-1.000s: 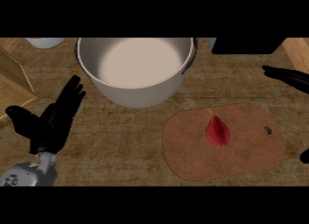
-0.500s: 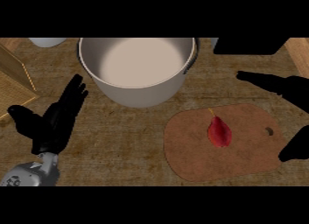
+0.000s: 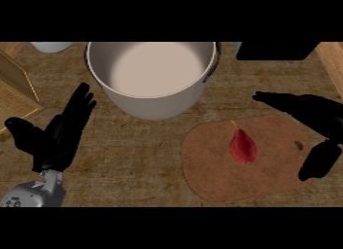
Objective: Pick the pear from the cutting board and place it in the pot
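I see the slim red pear [image 3: 243,147] lying on the brown rounded cutting board [image 3: 217,170], long axis near-to-far, stem far; my right hand [image 3: 324,124] hovers spread, left hand [image 3: 59,133] straight-fingered beside the grey pot [image 3: 154,104].

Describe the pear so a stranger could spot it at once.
Find the big pale pot at the counter's far middle. Right of it and nearer lies a brown cutting board. The pear is the small red, pointed thing at its middle, the only red item there.
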Robot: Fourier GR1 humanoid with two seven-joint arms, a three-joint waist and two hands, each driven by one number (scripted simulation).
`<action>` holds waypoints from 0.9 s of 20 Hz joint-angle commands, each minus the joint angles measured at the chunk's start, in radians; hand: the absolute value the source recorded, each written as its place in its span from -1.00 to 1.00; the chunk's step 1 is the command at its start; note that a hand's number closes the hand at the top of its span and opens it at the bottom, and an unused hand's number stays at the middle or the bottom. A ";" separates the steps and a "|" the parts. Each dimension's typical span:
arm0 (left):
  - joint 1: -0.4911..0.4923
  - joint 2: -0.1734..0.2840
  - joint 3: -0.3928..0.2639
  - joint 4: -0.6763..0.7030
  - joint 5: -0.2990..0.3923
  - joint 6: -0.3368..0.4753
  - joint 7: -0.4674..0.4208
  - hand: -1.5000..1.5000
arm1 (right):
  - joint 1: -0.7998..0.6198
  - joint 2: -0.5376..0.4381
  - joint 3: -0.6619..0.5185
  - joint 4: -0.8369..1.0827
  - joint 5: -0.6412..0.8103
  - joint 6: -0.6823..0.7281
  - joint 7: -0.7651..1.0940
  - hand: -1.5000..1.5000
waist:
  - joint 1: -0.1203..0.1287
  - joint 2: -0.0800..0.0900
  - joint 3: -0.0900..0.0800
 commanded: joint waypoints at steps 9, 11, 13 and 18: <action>0.034 -0.035 0.052 -0.053 -0.054 -0.048 0.036 0.00 | 0.152 0.181 -0.034 -0.074 0.203 -0.033 -0.021 -1.00 | -0.004 -0.001 0.000; 0.062 0.000 0.094 -0.052 -0.016 -0.111 0.016 0.00 | 0.093 0.244 -0.031 -0.101 0.184 0.004 0.073 -1.00 | -0.001 -0.001 0.000; -0.007 -0.068 0.054 -0.047 -0.089 -0.040 0.070 0.00 | 0.139 0.212 -0.095 -0.102 0.188 0.039 0.003 -1.00 | -0.005 -0.001 0.000; -0.043 -0.080 0.107 0.104 -0.077 -0.100 -0.049 0.00 | 0.032 0.296 -0.057 0.030 0.296 0.027 0.072 -1.00 | -0.003 0.001 0.000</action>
